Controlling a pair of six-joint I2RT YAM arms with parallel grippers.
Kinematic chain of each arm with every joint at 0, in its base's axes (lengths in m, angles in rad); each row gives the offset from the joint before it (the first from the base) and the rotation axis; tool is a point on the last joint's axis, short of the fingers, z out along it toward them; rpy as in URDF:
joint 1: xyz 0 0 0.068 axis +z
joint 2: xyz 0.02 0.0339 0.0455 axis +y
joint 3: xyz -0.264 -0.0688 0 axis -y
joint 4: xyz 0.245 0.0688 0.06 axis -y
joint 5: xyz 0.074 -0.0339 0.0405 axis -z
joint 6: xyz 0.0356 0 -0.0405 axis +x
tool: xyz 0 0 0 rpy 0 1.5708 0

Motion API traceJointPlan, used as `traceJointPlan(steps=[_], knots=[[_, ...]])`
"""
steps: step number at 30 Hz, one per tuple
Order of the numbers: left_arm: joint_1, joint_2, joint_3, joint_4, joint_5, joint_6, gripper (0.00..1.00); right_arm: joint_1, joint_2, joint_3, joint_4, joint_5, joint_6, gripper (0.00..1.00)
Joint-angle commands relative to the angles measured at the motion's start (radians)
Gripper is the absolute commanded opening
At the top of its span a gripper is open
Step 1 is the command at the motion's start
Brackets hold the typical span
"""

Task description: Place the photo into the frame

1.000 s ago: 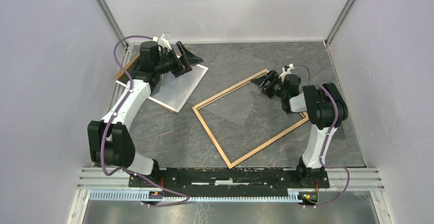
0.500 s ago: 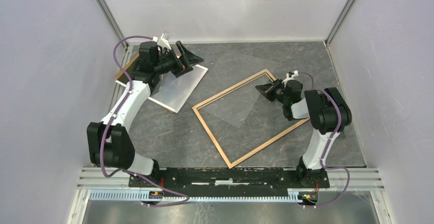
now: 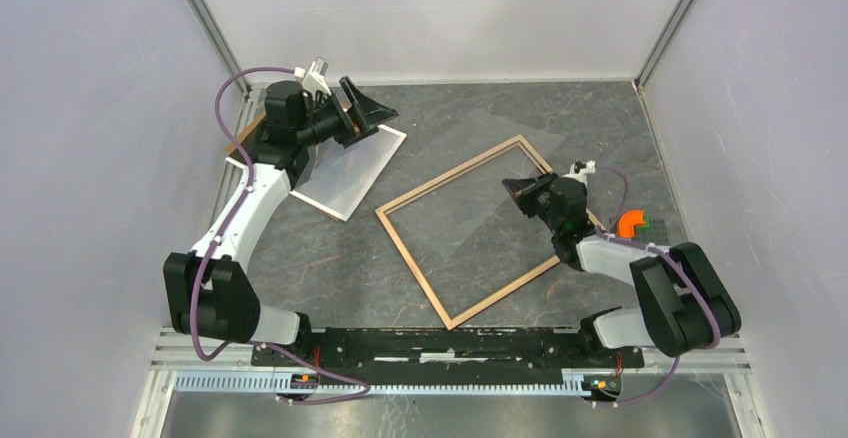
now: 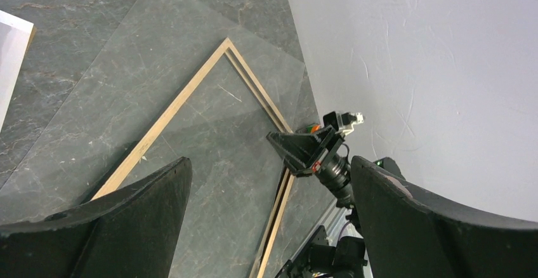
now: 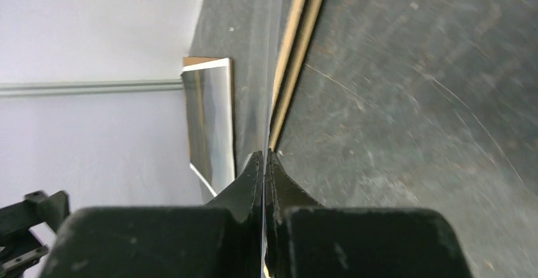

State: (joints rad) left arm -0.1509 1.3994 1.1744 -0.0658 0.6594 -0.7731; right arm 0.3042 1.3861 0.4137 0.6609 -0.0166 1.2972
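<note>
The frame (image 3: 470, 228) lies flat mid-table, light wood face up, and shows too in the left wrist view (image 4: 166, 114) and the right wrist view (image 5: 293, 43). A clear sheet (image 3: 460, 198) lies slanted across it. My right gripper (image 3: 516, 188) is shut on that sheet's right edge, which shows as a thin line between the jaws (image 5: 263, 156). The photo (image 3: 350, 173) rests at the back left on a brown board (image 3: 240, 140), glossy in the right wrist view (image 5: 212, 119). Above the photo's far edge, my left gripper (image 3: 372, 118) hangs open and holds nothing (image 4: 269, 164).
A small orange and green object (image 3: 631, 223) sits on the table beside the right forearm. Pale walls close in the left, back and right sides. The arm bases stand on a rail (image 3: 450, 343) along the near edge.
My right gripper has shut on the clear sheet's edge. It has risen a little and its elbow has swung toward the near right, uncovering the orange object. The left arm has barely shifted.
</note>
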Motion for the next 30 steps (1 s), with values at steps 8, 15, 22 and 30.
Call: traceJointPlan(steps=[8, 15, 22, 30], knots=[[-0.012, -0.038, -0.005, 0.053, 0.030, -0.036, 1.00, 0.144, -0.211, -0.126, -0.298, 0.415, 0.171, 0.00], [-0.015, -0.040, -0.007, 0.053, 0.029, -0.034, 1.00, 0.157, -0.236, -0.170, -0.326, 0.411, 0.186, 0.00], [-0.016, -0.040, -0.007, 0.053, 0.029, -0.034, 1.00, 0.166, -0.284, -0.199, -0.340, 0.381, 0.170, 0.00], [-0.019, -0.040, -0.007, 0.052, 0.031, -0.035, 1.00, 0.200, -0.369, -0.241, -0.417, 0.413, 0.224, 0.00]])
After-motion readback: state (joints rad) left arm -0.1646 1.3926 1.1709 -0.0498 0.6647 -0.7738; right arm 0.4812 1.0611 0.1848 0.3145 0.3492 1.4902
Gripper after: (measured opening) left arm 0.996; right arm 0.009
